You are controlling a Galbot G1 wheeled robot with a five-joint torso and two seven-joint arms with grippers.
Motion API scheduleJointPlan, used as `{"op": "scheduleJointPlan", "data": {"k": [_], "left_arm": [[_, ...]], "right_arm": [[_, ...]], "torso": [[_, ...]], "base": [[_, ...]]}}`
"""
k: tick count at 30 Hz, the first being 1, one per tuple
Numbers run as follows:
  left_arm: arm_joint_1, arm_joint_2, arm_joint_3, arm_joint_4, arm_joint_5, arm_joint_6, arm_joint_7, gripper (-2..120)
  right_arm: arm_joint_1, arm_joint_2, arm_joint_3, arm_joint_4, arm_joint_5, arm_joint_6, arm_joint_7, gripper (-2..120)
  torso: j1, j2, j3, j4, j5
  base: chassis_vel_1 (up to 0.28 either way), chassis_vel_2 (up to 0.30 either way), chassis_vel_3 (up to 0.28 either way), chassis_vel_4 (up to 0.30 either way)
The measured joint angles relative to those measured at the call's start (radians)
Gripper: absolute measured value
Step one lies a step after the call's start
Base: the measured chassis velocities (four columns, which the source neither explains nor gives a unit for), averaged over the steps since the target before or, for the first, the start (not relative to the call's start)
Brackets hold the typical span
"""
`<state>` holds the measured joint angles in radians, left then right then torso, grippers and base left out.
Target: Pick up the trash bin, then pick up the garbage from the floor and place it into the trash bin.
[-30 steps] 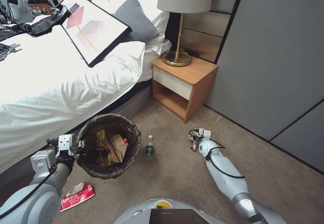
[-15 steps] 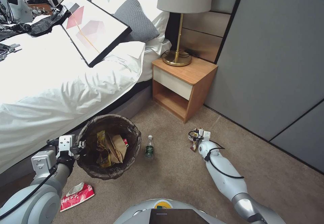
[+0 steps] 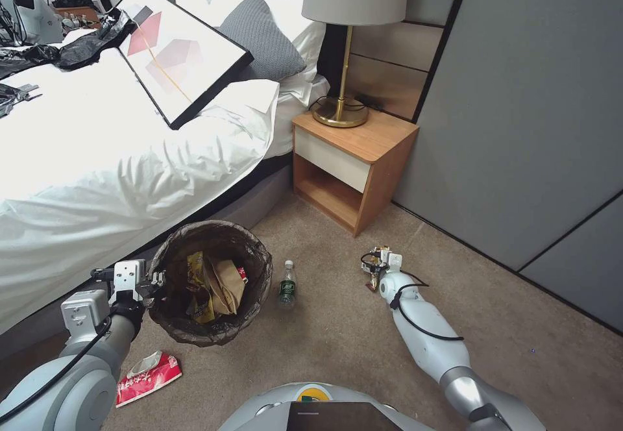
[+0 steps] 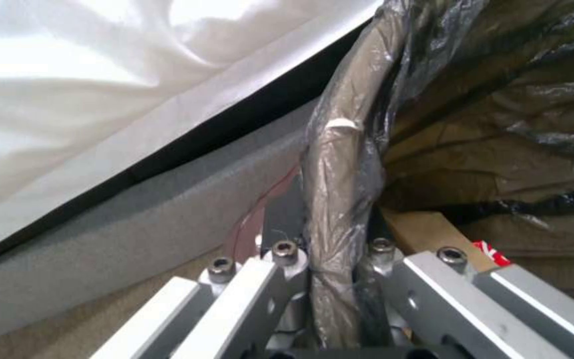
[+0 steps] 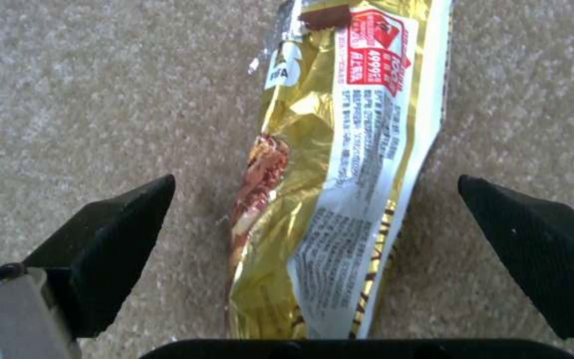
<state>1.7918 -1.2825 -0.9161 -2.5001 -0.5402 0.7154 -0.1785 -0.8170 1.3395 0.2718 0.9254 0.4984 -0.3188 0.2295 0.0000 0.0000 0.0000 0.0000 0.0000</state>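
The trash bin (image 3: 214, 335), lined with a dark bag, sits beside the bed with yellow wrappers and brown paper (image 3: 224, 283) inside. My left gripper (image 3: 141, 282) is shut on its rim; the left wrist view shows the bag-covered rim (image 4: 340, 164) pinched between the jaws of the left gripper (image 4: 330, 259). My right gripper (image 3: 376, 263) hangs low over a yellow snack wrapper (image 3: 373, 282) on the carpet. In the right wrist view the right gripper (image 5: 315, 182) is open, with the wrapper (image 5: 340, 164) lying between its black fingers (image 5: 114, 234). A small bottle (image 3: 287, 285) and a red-and-white packet (image 3: 148, 377) also lie on the floor.
The bed (image 3: 97, 158) with white bedding and a framed picture (image 3: 182, 54) runs along the left. A wooden nightstand (image 3: 354, 158) with a lamp (image 3: 344, 41) stands ahead, and grey wall panels (image 3: 532, 126) close the right. Open carpet (image 3: 337, 346) lies between bin and right arm.
My right gripper has come down a little over the yellow wrapper. The left gripper and the bin have barely moved.
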Motion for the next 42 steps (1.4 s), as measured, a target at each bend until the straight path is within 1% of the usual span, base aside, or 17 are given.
{"op": "scheduleJointPlan", "data": {"k": [15,18,20,21,23,24,27,28,30,31,33,34,35,36,39,40,42], "left_arm": [[-0.005,0.005,0.001,0.000,-0.004,0.000,0.000,2],[-0.005,0.006,0.002,0.000,-0.004,0.000,0.001,2],[-0.006,0.006,0.004,0.000,-0.004,0.000,0.001,2],[-0.006,0.006,0.004,0.000,-0.004,0.000,0.001,2],[-0.008,0.007,0.006,0.000,-0.005,0.000,0.001,2],[-0.008,0.007,0.006,0.000,-0.005,0.000,0.001,2],[-0.009,0.006,0.007,0.000,-0.005,0.000,0.001,2],[-0.009,0.006,0.007,0.000,-0.005,0.000,0.001,2],[-0.009,0.006,0.008,0.000,-0.004,0.000,0.001,2],[-0.009,0.007,0.009,0.000,-0.004,0.000,0.002,2],[-0.009,0.007,0.009,0.000,-0.004,0.000,0.002,2],[-0.011,0.010,0.009,0.000,-0.004,0.000,0.002,2],[-0.013,0.013,0.009,0.000,-0.005,0.000,0.003,2],[-0.013,0.013,0.009,0.000,-0.005,0.000,0.003,2],[-0.014,0.014,0.013,0.000,-0.004,0.000,0.004,2],[-0.014,0.014,0.013,0.000,-0.004,0.000,0.004,2],[-0.015,0.014,0.015,0.000,-0.004,0.000,0.004,2]], "right_arm": [[0.012,0.012,0.004,-0.035,-0.029,0.013,0.000,100],[0.011,0.013,0.005,-0.037,-0.033,0.015,0.000,97],[0.009,0.013,0.007,-0.037,-0.035,0.016,0.000,89],[0.009,0.013,0.007,-0.037,-0.035,0.016,0.000,89],[0.008,0.014,0.008,-0.038,-0.035,0.017,0.000,78],[0.008,0.014,0.008,-0.038,-0.035,0.017,0.000,78],[0.007,0.014,0.008,-0.040,-0.036,0.020,-0.001,63],[0.007,0.014,0.008,-0.040,-0.036,0.020,-0.001,63],[0.007,0.015,0.009,-0.042,-0.036,0.021,0.000,57],[0.008,0.016,0.010,-0.046,-0.037,0.023,-0.002,49],[0.008,0.017,0.010,-0.046,-0.037,0.023,-0.002,48],[0.010,0.018,0.012,-0.052,-0.038,0.024,-0.002,39],[0.011,0.018,0.012,-0.054,-0.038,0.025,-0.003,35],[0.011,0.018,0.012,-0.054,-0.038,0.025,-0.003,35],[0.014,0.018,0.014,-0.059,-0.038,0.026,-0.004,18],[0.014,0.018,0.014,-0.059,-0.038,0.026,-0.004,18],[0.014,0.018,0.015,-0.059,-0.038,0.028,-0.004,10]], "torso": [[0.000,0.000,0.000,0.0000,0.0000],[0.000,0.000,0.000,0.0000,0.0000],[0.000,0.000,0.000,0.0000,0.0000],[0.000,0.000,0.000,0.0000,0.0000],[0.000,0.000,0.000,-0.0001,0.0001],[0.000,0.000,0.000,-0.0001,0.0001],[0.000,0.000,0.000,0.0000,0.0000],[0.000,0.000,0.000,0.0000,0.0000],[0.000,0.000,0.000,0.0000,-0.0001],[0.000,0.000,0.000,0.0000,-0.0001],[0.000,0.000,0.000,0.0000,-0.0001],[0.000,0.000,0.000,-0.0001,-0.0003],[0.000,0.000,0.000,0.0001,-0.0002],[0.000,0.000,0.000,0.0001,-0.0002],[0.000,0.000,0.000,0.0003,0.0001],[0.000,0.000,0.000,0.0003,0.0001],[0.000,0.000,0.000,0.0002,0.0001]], "base": [[0.000,0.000,0.000,0.000],[0.000,0.000,0.000,0.000],[0.000,0.000,0.000,0.000],[0.000,0.000,0.000,0.000],[0.000,0.000,0.000,0.000],[0.000,0.000,0.000,0.000],[0.000,0.000,0.000,0.000],[0.000,0.000,0.000,0.000],[0.000,0.000,0.000,0.000],[0.000,0.000,0.000,0.000],[0.000,0.000,0.000,0.000],[0.000,0.000,0.000,0.000],[0.000,0.000,0.000,0.000],[0.000,0.000,0.000,0.000],[0.000,0.000,0.000,0.000],[0.000,0.000,0.000,0.000],[0.000,0.000,0.000,0.000]]}}
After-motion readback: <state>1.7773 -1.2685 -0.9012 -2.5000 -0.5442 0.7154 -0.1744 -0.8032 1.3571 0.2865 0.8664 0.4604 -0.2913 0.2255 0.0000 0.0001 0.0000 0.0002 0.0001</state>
